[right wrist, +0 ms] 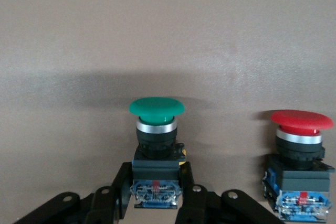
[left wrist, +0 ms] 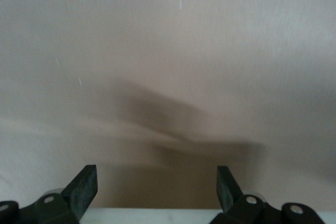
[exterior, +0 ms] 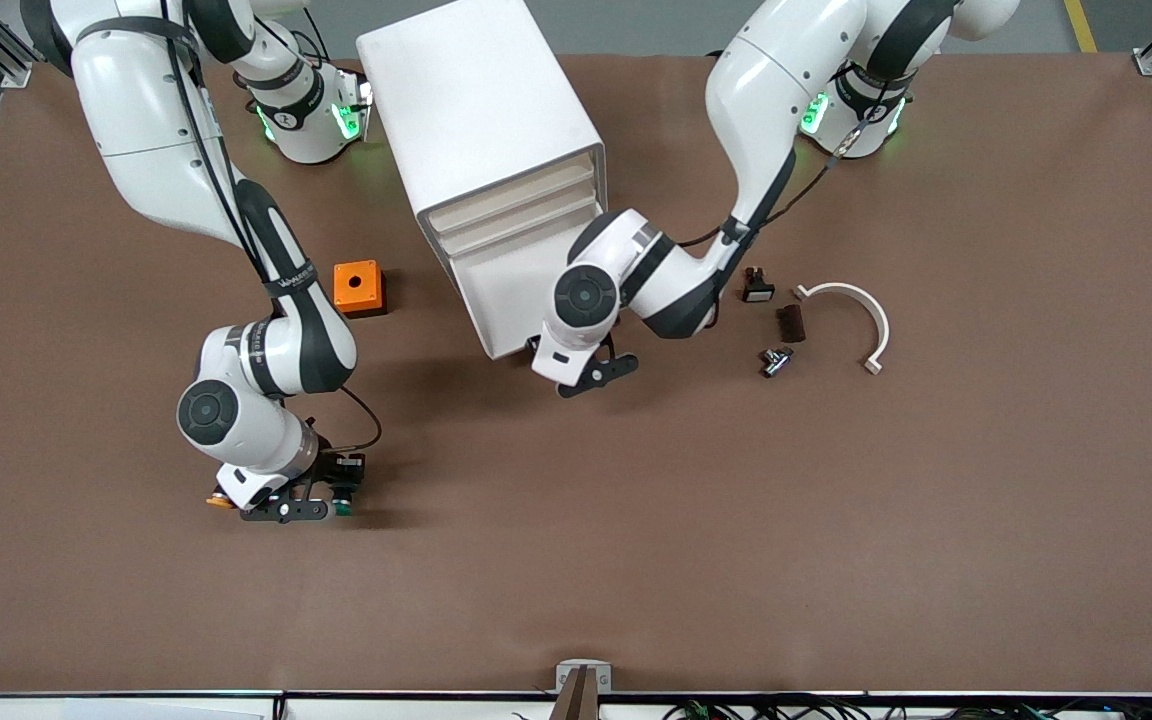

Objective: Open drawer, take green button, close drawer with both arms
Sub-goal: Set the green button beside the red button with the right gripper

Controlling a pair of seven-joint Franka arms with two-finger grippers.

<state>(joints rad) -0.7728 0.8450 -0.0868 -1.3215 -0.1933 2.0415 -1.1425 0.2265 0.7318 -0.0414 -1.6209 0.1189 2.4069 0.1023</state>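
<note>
fingers of the right gripper (right wrist: pixel 157 203) sit close on either side of the blue-grey rear block of the button (right wrist: pixel 156 129), so it looks clasped, though whether the grip is firm or just loosening i cannot tell. the button lies on its side, green cap toward the front camera, on the brown table (exterior: pixel 696 560), well toward the right arm's end and nearer the front camera than the cabinet (exterior: pixel 496 170). a red-capped button (right wrist: pixel 300 150) lies just beside it, and an orange-capped one (exterior: pixel 220 501) peeks out under the same gripper in the front view. the left gripper (left wrist: pixel 156 190) has its fingers spread wide and empty, low against the cabinet's cream front. the drawer (exterior: pixel 521 232) looks pushed in, flush with the others as far as the front view shows. judging by that, the opening, taking and closing seem done, and what remains is letting the button go and pulling both arms clear. an orange box (exterior: pixel 358 287) lies near the cabinet, and small parts and a white curved piece (exterior: pixel 877 311) toward the left arm's end.
</note>
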